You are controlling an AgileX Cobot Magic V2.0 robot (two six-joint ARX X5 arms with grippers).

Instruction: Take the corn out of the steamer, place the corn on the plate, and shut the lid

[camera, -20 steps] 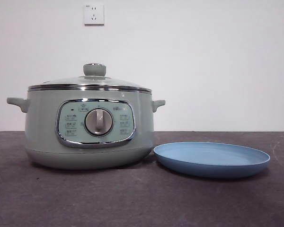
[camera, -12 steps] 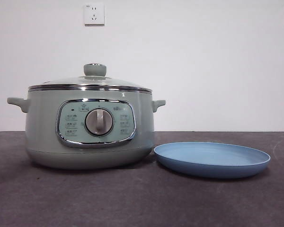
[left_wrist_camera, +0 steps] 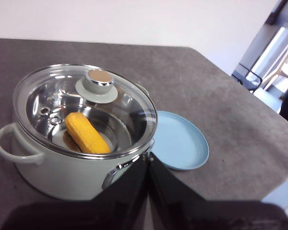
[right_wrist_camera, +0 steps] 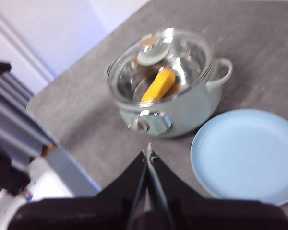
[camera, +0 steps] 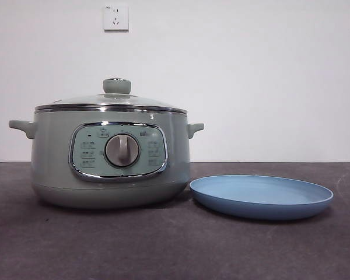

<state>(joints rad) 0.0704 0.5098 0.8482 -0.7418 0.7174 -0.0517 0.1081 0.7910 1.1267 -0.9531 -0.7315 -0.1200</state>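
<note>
**Corn under glass, plate bare beside the pot**

The steamer [camera: 111, 157], a round sage-green pot with two side handles and a chrome-framed panel around a silver dial, stands upright on the table. The lid [left_wrist_camera: 86, 108], clear glass with a steel rim and a pale green knob, sits closed on it. Through the glass the corn [left_wrist_camera: 86, 133], a stubby yellow-orange cob, lies flat on the steel floor inside. The plate [camera: 261, 195], shallow and light blue, lies flat just beside the steamer, holding nothing. All four lie well beyond the closed tips of both pairs of fingers [left_wrist_camera: 134, 179], untouched.
</note>
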